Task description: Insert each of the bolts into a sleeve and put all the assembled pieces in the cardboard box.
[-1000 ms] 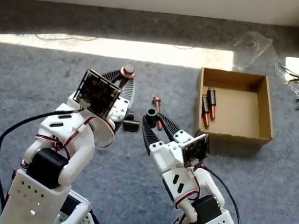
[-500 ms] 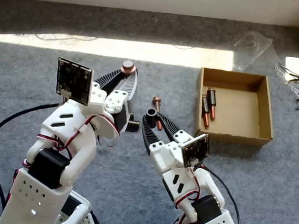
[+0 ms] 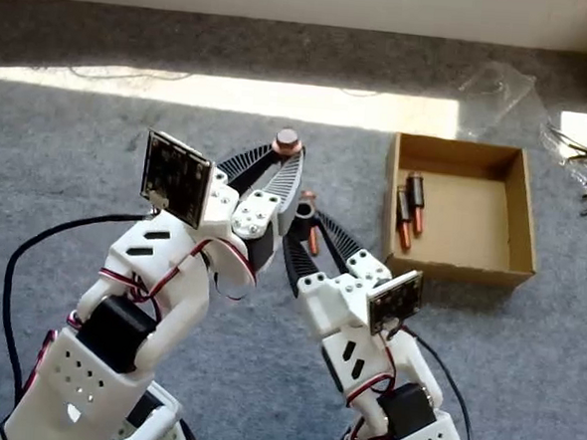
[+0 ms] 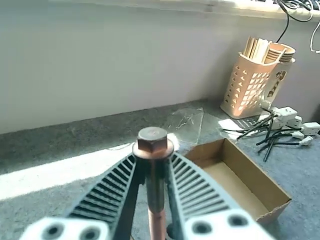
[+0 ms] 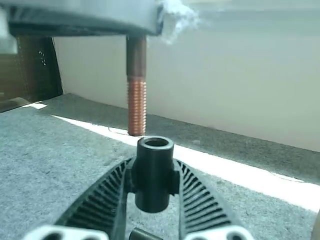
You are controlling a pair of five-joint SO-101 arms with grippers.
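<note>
From above, the left arm leans in from the near left with its wrist bent toward the middle of the grey carpet [image 3: 88, 158]. The left gripper [image 3: 280, 165] is clamped on a copper bolt [image 3: 287, 140], held head-up. The right arm rises from the near edge beside it. The right gripper [image 3: 303, 224] pinches a black sleeve [image 3: 301, 212] just beneath the left gripper's tips. A loose bolt [image 3: 313, 243] lies on the carpet just beside the sleeve. To the right stands the cardboard box [image 3: 458, 143], holding an assembled piece [image 3: 403, 223] and a second assembled piece [image 3: 415, 201] side by side near its left wall. In the left wrist view, the ribbed fingers close on the shank just under the hexagonal head, the bolt is upright, and the open box stands beyond. In the right wrist view, the fingers grip the sleeve upright, bore facing up. The bolt's threaded end hangs over it, with its tip about level with the rim, off to one side of the bore and not inside.
</note>
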